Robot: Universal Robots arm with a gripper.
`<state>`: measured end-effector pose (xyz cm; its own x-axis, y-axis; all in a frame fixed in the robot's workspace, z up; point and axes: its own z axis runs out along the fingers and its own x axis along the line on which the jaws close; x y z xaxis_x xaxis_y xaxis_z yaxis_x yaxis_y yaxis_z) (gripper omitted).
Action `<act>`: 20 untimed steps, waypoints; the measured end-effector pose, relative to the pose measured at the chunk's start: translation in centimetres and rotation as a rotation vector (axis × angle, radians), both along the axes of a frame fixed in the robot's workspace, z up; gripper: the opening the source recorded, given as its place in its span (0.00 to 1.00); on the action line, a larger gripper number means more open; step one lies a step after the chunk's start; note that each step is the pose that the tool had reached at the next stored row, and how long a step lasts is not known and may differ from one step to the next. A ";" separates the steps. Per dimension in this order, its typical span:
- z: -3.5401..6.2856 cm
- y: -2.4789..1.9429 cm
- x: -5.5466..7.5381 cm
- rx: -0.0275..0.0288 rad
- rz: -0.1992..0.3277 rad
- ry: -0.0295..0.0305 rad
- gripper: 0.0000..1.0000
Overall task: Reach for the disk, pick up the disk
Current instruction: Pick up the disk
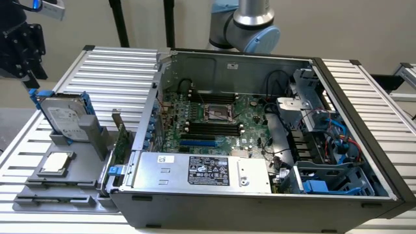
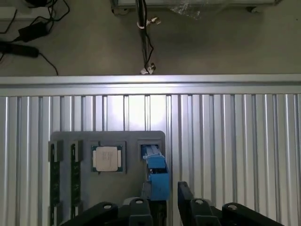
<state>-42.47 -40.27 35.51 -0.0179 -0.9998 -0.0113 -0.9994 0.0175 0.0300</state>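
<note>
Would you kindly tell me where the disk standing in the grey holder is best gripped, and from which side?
Grip the disk by its free upper part, coming straight down from above. It stands on edge in the grey holder, its lower end hidden in the slot, so the upper flat faces are what the hand can likely close across.

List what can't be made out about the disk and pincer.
Lower part of the disk: exterior view, sunk in the grey holder.
Its label print: exterior view, too small.
Its flat faces: wrist view, seen edge-on.
Part of the pincer: exterior view, cut by the picture's edge.
</note>
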 end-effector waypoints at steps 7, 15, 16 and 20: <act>-0.92 0.00 0.0 0.0000 0.022 -0.0006 0.54; -2.38 -0.25 0.1 0.0000 0.026 -0.0006 0.54; -2.56 -0.26 0.2 -0.0001 0.026 -0.0005 0.54; -3.28 -0.41 0.3 0.0000 0.026 -0.0008 0.54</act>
<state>-42.18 -40.69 32.23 0.0080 -0.9999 -0.0113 -0.9995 -0.0084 0.0293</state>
